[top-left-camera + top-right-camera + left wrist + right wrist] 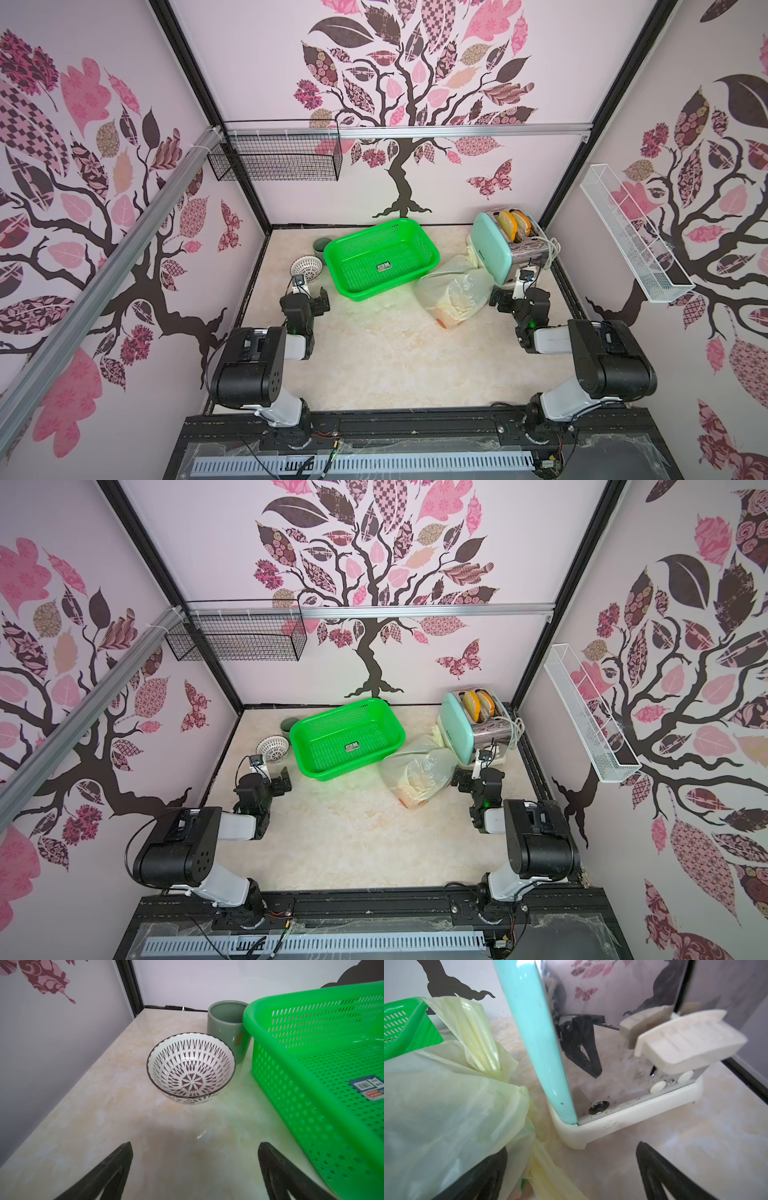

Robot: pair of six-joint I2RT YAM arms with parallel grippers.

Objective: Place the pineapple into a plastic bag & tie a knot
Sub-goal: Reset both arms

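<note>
The plastic bag (pixel 455 291) (pixel 417 771) lies bulging on the table between the green basket and the toaster, pale yellow and translucent, with an orange patch at its near end. The pineapple is hidden. My right gripper (pixel 515 297) (pixel 478 777) sits just right of the bag, open. In the right wrist view the bag (pixel 446 1105) lies behind one finger, and a twisted handle strip (pixel 548 1172) lies loose between the wide jaws of the right gripper (pixel 571 1149). My left gripper (pixel 307 293) (pixel 268 779) (pixel 195 1147) stands open and empty over bare table, far left of the bag.
A green basket (pixel 382 257) (pixel 311 1084) stands mid-back, with a patterned bowl (pixel 306 266) (pixel 191 1068) and a grey-green cup (pixel 322 245) (pixel 226 1028) to its left. A mint toaster (pixel 505 245) (pixel 591 1043) holding bread stands close ahead of the right gripper. Wire baskets hang on the walls.
</note>
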